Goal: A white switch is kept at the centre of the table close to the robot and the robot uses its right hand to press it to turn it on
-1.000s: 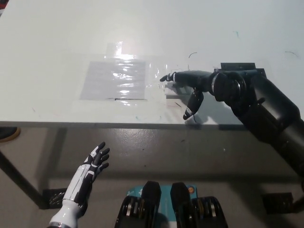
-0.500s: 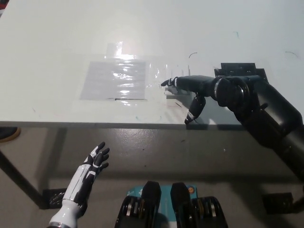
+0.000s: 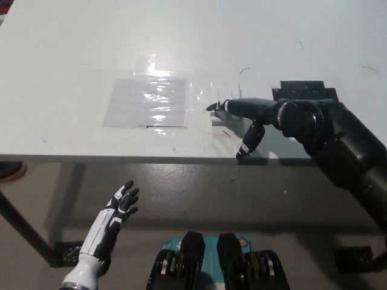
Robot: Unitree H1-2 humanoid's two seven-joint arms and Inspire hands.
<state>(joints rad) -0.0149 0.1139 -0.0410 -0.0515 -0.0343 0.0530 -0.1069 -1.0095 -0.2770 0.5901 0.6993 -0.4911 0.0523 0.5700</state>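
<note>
Switch (image 3: 217, 119) lies just beneath the fingertips of the open, spread right hand (image 3: 245, 118) on the table (image 3: 72, 54).

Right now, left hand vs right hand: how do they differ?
The left hand is white; the right hand is black. The left hand hangs below the table edge over the floor; the right hand reaches out over the tabletop, fingertips by the white switch. Both have fingers apart and hold nothing.
</note>
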